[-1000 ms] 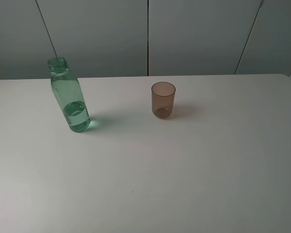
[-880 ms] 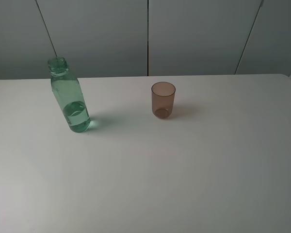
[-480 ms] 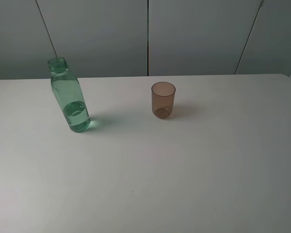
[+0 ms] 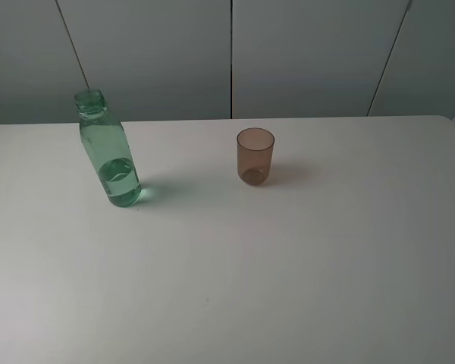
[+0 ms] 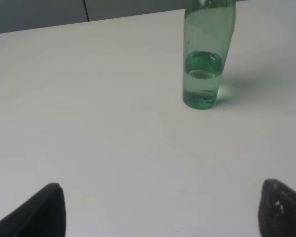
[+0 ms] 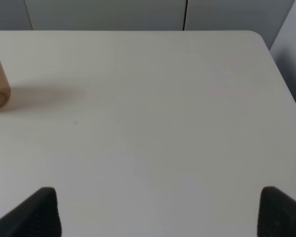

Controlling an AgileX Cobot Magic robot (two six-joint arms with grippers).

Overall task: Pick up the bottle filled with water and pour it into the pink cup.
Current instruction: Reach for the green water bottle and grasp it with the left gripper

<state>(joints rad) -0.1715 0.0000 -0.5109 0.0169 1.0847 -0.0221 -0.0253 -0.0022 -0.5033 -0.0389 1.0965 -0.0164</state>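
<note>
Water fills only the bottom part of the bottle (image 4: pixel 110 155), which stands on its base on the left side of the white table (image 4: pixel 303 273), toward the back. It has no cap, so it is ready to pour. But it could also spill if it gets knocked. The cup (image 4: pixel 255 155) stands open side up near the middle of the table, well apart from the bottle, and it looks empty. That gap leaves room to grab the bottle without bumping the cup.

The high view shows neither gripper. In its own wrist view, the left gripper (image 5: pixel 163 212) has its two dark fingers (image 5: pixel 49 210) spread wide, with nothing between them. It faces the bottle, which stands ahead of it and a little to one side. I think it is held wide like this so it can slide around the bottle's body. The right gripper (image 6: pixel 160 212) is spread wide too and holds nothing. It looks across bare table, with the cup just at the edge of its view.

I think the task has not really started, since the bottle is not picked up and no water is in the cup. The left gripper is on the bottle's side, so it likely makes the grab. A hold around the middle, above the water, should help keep the smooth plastic from slipping or tipping when it is lifted.
</note>
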